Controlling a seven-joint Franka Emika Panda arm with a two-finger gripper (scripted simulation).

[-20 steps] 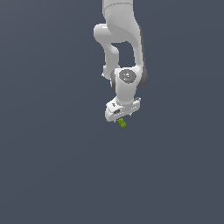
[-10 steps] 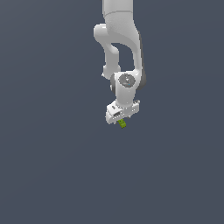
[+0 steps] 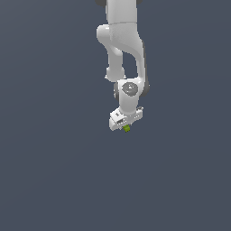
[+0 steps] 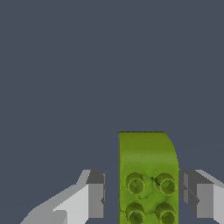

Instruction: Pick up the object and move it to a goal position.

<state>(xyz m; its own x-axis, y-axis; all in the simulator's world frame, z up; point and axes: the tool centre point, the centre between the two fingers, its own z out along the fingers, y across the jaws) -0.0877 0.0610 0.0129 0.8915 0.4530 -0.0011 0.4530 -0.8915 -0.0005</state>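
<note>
The object, a small lime-green studded brick (image 3: 127, 128), rests on the dark grey floor right under the white arm. My gripper (image 3: 126, 125) points straight down over it. In the wrist view the brick (image 4: 148, 175) stands between the two grey fingertips, with my gripper (image 4: 142, 194) open around it. One fingertip (image 4: 96, 194) is a small gap away from the brick's side. The other fingertip (image 4: 189, 194) is almost against the opposite side.
Plain dark grey floor (image 3: 54, 171) spreads in every direction around the arm. No other objects, containers or edges show in either view.
The wrist and gripper have sunk a little lower over the brick. The brick itself has stayed in the same spot.
</note>
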